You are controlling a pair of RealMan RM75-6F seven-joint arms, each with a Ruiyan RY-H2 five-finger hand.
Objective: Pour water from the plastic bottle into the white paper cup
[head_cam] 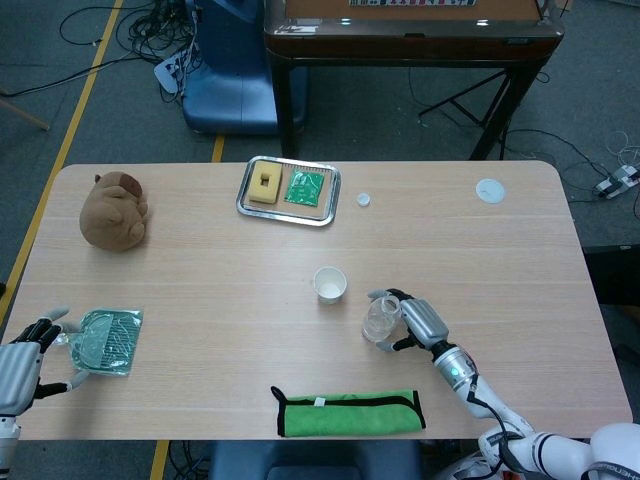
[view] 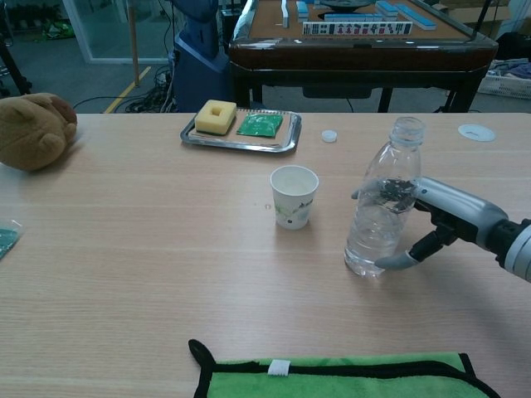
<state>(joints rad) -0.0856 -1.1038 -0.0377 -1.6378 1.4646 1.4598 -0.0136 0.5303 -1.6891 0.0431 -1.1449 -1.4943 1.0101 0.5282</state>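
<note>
Plastic bottle: uncapped, upright, just right of the white paper cup, gripped around its body by the right hand. Left hand: at the near left table edge, fingers spread, raised beside a green mesh packet. Far side: metal tray.

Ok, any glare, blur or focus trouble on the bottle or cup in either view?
Head view: evenly lit and sharp, but the clear bottle is small and hard to read. Chest view: bottle and cup crisp, soft shadows, no strong glare; right hand in focus.
</note>
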